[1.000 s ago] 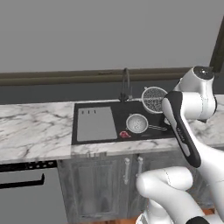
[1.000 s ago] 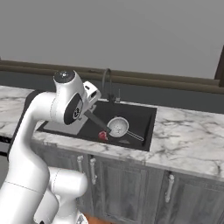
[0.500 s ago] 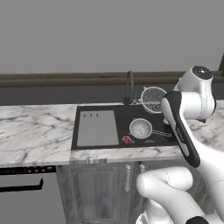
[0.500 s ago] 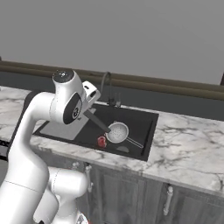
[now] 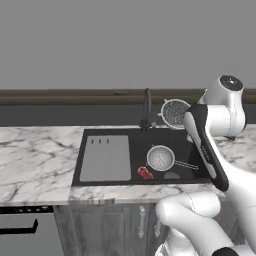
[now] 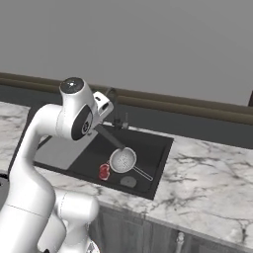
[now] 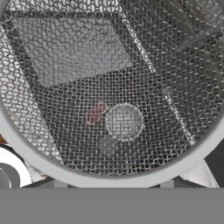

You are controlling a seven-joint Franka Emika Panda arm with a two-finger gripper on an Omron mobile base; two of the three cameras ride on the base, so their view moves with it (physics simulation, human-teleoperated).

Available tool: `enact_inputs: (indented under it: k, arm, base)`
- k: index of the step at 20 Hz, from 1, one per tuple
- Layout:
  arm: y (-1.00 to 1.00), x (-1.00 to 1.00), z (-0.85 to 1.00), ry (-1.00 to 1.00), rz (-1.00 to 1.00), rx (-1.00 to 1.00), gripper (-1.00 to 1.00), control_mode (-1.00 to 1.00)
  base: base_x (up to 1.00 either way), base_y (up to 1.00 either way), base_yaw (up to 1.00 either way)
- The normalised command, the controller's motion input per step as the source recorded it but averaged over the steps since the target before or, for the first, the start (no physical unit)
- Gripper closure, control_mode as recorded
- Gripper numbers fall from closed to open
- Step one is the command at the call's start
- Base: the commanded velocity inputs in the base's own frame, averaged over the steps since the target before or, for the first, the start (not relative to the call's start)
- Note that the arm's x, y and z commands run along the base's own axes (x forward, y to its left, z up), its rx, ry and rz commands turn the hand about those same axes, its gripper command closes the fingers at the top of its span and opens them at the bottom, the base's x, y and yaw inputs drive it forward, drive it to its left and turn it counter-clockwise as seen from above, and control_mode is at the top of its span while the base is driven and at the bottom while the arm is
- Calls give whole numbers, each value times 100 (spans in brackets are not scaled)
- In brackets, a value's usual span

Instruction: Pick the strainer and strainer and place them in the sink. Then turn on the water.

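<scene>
Hanging in the air over the far right corner of the sink (image 5: 100,134), one round silver mesh strainer (image 5: 175,113) is held up beside the dark arched faucet (image 5: 147,107). The end effector (image 6: 105,105) is clamped on it near its rim, and in the hand view the mesh bowl sits right against the camera, with the basin showing through it. The other strainer (image 5: 160,158) already lies on the sink floor, right of the grey slotted board (image 5: 105,157), its thin handle pointing right, with a small red thing (image 5: 145,173) just near of it. I'd judge the held strainer light and fairly stiff, but its thin wire mesh would dent if squeezed, so the rim or handle is the sounder place to grip. Marble tabletop (image 5: 35,160) runs either side.
</scene>
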Motion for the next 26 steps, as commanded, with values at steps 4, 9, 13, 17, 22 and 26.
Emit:
enact_inputs:
  k: [4, 9, 13, 17, 22, 26]
  arm:
    - [0, 0, 0, 0, 0, 0, 100, 100]
    - [0, 0, 0, 0, 0, 0, 100, 100]
    - [0, 0, 0, 0, 0, 0, 100, 100]
    - [0, 0, 0, 0, 0, 0, 100, 100]
    - [0, 0, 0, 0, 0, 0, 100, 100]
    - [0, 0, 0, 0, 0, 0, 100, 100]
  base:
    - [46, -25, 5]
    - [23, -24, 0]
    - [39, -25, -3]
    - [30, -21, -13]
    - [11, -3, -29]
    - [17, 0, -28]
